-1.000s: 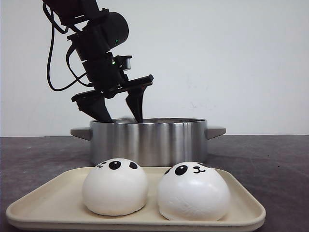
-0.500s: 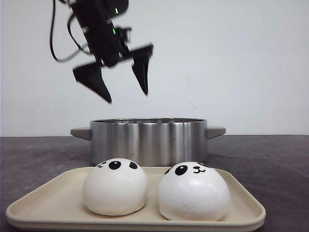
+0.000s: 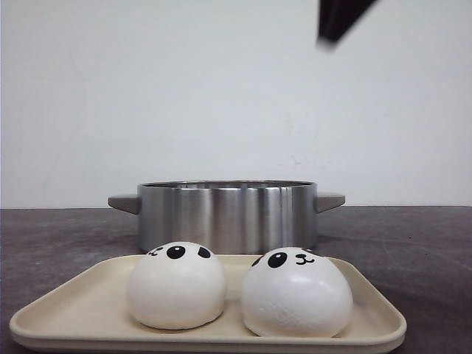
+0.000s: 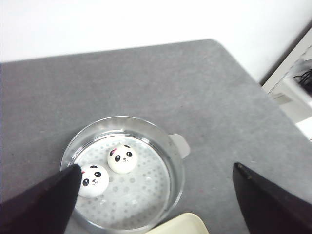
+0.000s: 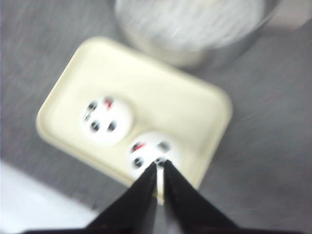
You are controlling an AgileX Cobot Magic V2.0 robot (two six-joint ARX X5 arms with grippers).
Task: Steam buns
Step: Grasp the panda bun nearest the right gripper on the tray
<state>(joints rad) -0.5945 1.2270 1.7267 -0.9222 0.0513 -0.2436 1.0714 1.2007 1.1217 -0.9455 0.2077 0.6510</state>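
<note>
1. Two buns sit side by side on a cream tray [image 3: 369, 310] in the lower part of the front view: the left bun [image 3: 175, 285] and the right bun [image 3: 296, 292], both white domes with black panda eyes, close together but with a narrow gap between them.
2. Two more buns lie inside the steel pot [image 4: 171, 161], on its perforated steamer plate [image 4: 141, 195]; in the left wrist view one [image 4: 122, 159] is near the middle of the frame and the other [image 4: 92, 179] is just beside it, lower left (whether they touch is hard to tell).
3. The pot stands just behind the tray, centre of the front view, with a handle [image 3: 329, 200] jutting out at each side.
4. Tray and pot both rest on a dark grey worktop [image 3: 413, 243].
5. The left end effector [image 4: 156, 195] is spread wide and holds nothing; its dark fingers [image 4: 44, 200] show at the lower left and lower right corners of the left wrist view, high above the pot.
6. The right end effector [image 5: 159, 168] is nearly pinched together with only a slit between its tips, gripping nothing, above the tray's buns in a blurred right wrist view.
7. A dark, blurred piece of an arm [image 3: 341, 18] shows at the top right of the front view.
</note>
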